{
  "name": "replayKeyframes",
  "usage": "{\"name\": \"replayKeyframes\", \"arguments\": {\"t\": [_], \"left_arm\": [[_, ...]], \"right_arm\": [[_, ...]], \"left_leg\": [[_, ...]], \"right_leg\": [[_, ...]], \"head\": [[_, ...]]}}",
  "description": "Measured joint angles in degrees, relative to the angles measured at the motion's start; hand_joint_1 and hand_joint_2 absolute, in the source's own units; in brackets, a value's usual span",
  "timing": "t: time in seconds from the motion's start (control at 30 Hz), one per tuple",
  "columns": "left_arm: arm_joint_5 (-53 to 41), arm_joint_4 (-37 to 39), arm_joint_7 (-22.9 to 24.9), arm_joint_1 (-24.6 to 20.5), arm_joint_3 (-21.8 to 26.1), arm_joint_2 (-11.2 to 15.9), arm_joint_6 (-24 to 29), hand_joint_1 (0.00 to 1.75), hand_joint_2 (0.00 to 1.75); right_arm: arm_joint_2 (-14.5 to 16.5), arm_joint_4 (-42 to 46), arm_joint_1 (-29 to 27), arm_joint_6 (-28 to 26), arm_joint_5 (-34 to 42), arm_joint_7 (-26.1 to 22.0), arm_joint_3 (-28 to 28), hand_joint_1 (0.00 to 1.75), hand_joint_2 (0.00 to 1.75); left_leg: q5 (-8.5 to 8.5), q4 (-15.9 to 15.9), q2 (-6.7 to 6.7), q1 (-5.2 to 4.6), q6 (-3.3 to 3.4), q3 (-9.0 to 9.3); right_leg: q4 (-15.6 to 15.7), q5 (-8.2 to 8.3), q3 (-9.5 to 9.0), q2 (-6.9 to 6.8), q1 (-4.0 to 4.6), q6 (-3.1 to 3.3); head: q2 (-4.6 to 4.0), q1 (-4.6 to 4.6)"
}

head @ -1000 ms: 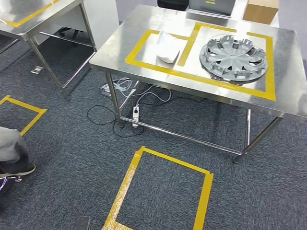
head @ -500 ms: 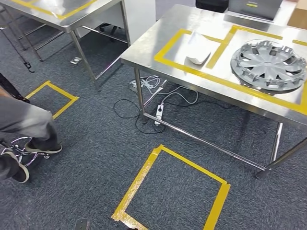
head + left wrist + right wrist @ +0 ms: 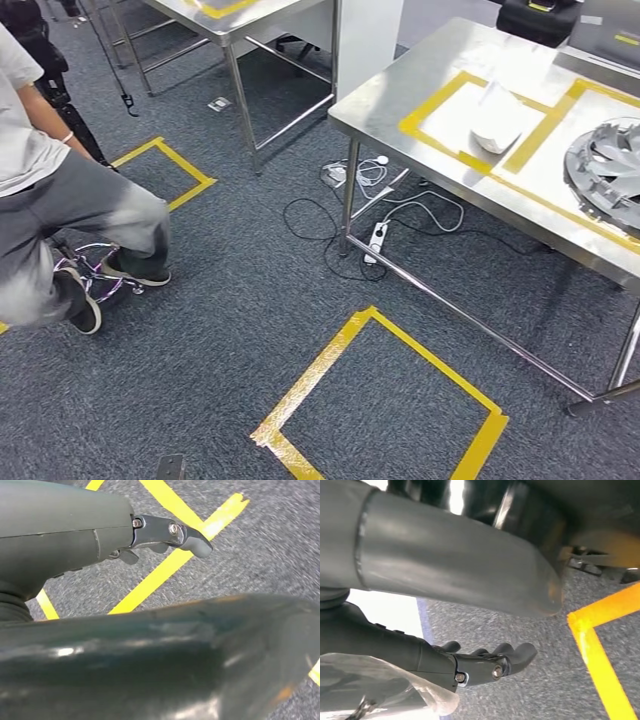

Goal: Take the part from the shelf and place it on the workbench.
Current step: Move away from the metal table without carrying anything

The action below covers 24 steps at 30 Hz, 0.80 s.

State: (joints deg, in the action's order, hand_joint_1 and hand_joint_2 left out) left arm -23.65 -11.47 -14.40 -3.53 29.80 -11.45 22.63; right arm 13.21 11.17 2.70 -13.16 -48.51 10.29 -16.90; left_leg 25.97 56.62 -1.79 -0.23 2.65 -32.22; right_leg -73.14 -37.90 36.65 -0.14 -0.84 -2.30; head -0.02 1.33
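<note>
The steel workbench stands at the right in the head view, marked with yellow tape boxes. A white curved part lies in one box and a grey wheel cover in the box beside it, cut by the picture's edge. My left hand hangs over the carpet with its fingers stretched out and nothing in them. My right hand also hangs over the carpet, fingers out and empty; a clear film shows beside its palm.
A person sits at the left on a low wheeled stool. A second steel table stands at the back. A power strip and cables lie under the workbench. Yellow tape squares mark the floor.
The camera has turned left, so the whole scene has slid right. The person has come more fully into the picture. The wheel cover is now at the right edge.
</note>
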Motion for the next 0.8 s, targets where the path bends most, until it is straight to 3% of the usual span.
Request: {"name": "replayKeyframes", "arguments": {"t": [0.03, 0.07, 0.13, 0.2, 0.27, 0.3, 0.37, 0.43, 0.5, 0.53, 0.57, 0.6, 0.67, 0.73, 0.8], "left_arm": [[0.0, 0.0, 0.0, 0.06, 0.01, -0.01, 0.01, 0.0, 0.0], [0.0, 0.0, 0.0, 0.09, 0.01, -0.04, 0.02, 0.0, 0.0], [0.0, 0.0, 0.0, 0.02, 0.02, -0.15, 0.17, 0.0, 0.0], [0.01, 0.0, -0.02, -0.09, 0.02, -0.26, 0.42, 0.0, 0.0], [0.04, 0.0, -0.14, 0.01, 0.04, -0.3, 0.56, 0.0, 0.0], [0.05, 0.0, -0.25, 0.11, 0.06, -0.33, 0.6, 0.0, 0.0], [0.06, 0.0, -0.43, 0.13, 0.11, -0.39, 0.66, 0.0, 0.0], [0.04, 0.0, -0.5, -0.04, 0.13, -0.46, 0.69, 0.0, 0.0], [0.03, 0.0, -0.53, -0.05, 0.13, -0.5, 0.69, 0.0, 0.0], [0.02, 0.0, -0.56, 0.01, 0.13, -0.5, 0.68, 0.0, 0.0], [0.0, 0.0, -0.61, 0.06, 0.13, -0.49, 0.68, 0.0, 0.0], [-0.05, 0.0, -0.66, 0.07, 0.13, -0.48, 0.68, 0.0, 0.0], [-0.16, 0.0, -0.72, -0.11, 0.13, -0.56, 0.72, 0.0, 0.0], [-0.28, 0.0, -0.7, -0.25, 0.13, -0.66, 0.82, 0.0, 0.0], [-0.41, 0.0, -0.58, -0.12, 0.14, -0.7, 0.96, 0.0, 0.0]], "right_arm": [[-0.01, 0.0, -0.04, 0.01, 0.01, -0.01, 0.01, 0.0, 0.0], [-0.01, 0.0, -0.05, 0.02, 0.01, -0.03, 0.01, 0.0, 0.0], [-0.01, -0.02, -0.04, 0.14, 0.07, -0.07, 0.01, 0.0, 0.0], [-0.03, -0.04, -0.01, 0.44, 0.15, -0.04, 0.0, 0.0, 0.0], [-0.07, -0.06, 0.11, 0.87, 0.03, 0.22, 0.01, 0.0, 0.0], [-0.09, -0.06, 0.13, 1.09, -0.13, 0.37, 0.01, 0.0, 0.0], [-0.1, -0.07, 0.08, 1.39, -0.44, 0.53, 0.02, 0.0, 0.0], [-0.15, -0.08, -0.05, 1.57, -0.61, 0.63, 0.02, 0.0, 0.0], [-0.23, -0.09, -0.09, 1.69, -0.69, 0.72, 0.02, 0.0, 0.0], [-0.26, -0.09, -0.07, 1.72, -0.79, 0.72, 0.03, 0.0, 0.0], [-0.27, -0.09, -0.03, 1.76, -0.9, 0.7, 0.05, 0.0, 0.0], [-0.27, -0.09, -0.01, 1.78, -1.02, 0.66, 0.12, 0.0, 0.0], [-0.28, -0.09, 0.02, 1.8, -1.15, 0.54, 0.24, 0.0, 0.0], [-0.29, -0.09, 0.12, 1.8, -1.13, 0.42, 0.28, 0.0, 0.0], [-0.29, -0.08, 0.28, 1.87, -1.04, 0.26, 0.28, 0.0, 0.0]], "left_leg": [[-0.01, 0.08, -0.79, -0.04, 0.0, -0.01], [-0.02, 0.18, -1.6, -0.06, -0.02, 0.01], [0.01, 0.57, -3.16, -0.13, -0.26, -0.16], [-0.07, 0.97, -4.48, -0.14, -0.88, -0.72], [-0.38, 1.09, -5.73, 0.06, -1.69, -1.31], [-0.24, 1.39, -5.45, 0.07, -2.04, -1.58], [1.8, 4.65, -2.8, 0.0, -2.68, -3.08], [5.54, 11.91, 0.26, 0.19, -3.32, -6.35], [7.21, 17.3, 1.06, 0.61, -3.83, -8.73], [6.47, 17.11, 1.25, 0.8, -3.98, -8.5], [4.77, 14.62, 1.57, 0.94, -4.06, -7.14], [2.69, 10.66, 2.37, 1.0, -4.04, -5.03], [0.6, 3.83, 4.93, 0.57, -3.6, -1.49], [0.92, 1.84, 6.04, 0.09, -2.75, -0.71], [0.88, 1.65, 4.82, 0.11, -1.87, -0.88]], "right_leg": [[0.94, 1.35, -0.25, 0.16, 0.0, 0.08], [3.97, 3.51, -1.51, 0.53, -0.01, 0.22], [12.03, 7.25, -5.01, 3.05, -0.23, 0.6], [15.97, 8.08, -6.83, 4.98, -0.35, 0.85], [16.27, 8.05, -7.12, 4.2, -0.3, 1.22], [16.42, 8.22, -7.27, 3.47, -0.36, 1.51], [16.8, 8.45, -7.55, 1.74, -0.54, 2.04], [16.84, 8.32, -7.68, -0.11, -0.42, 2.28], [16.82, 8.14, -7.75, -1.91, -0.36, 2.32], [16.81, 8.03, -7.84, -2.69, -0.37, 2.26], [16.81, 7.9, -8.0, -3.4, -0.4, 2.15], [16.81, 7.72, -8.24, -4.05, -0.41, 1.96], [16.75, 7.25, -8.5, -5.2, -0.14, 1.31], [16.74, 6.92, -8.73, -6.28, 0.19, 0.61], [16.66, 6.49, -9.07, -6.84, 0.09, -0.01]], "head": [[0.0, 0.01], [0.0, 0.01], [0.0, 0.01], [0.0, 0.04], [0.0, 0.07], [0.0, 0.07], [0.0, 0.5], [0.0, 0.88], [0.0, 0.89], [0.0, 0.9], [0.0, 0.9], [0.0, 0.91], [0.0, 0.92], [0.0, 0.78], [0.0, 0.63]]}}
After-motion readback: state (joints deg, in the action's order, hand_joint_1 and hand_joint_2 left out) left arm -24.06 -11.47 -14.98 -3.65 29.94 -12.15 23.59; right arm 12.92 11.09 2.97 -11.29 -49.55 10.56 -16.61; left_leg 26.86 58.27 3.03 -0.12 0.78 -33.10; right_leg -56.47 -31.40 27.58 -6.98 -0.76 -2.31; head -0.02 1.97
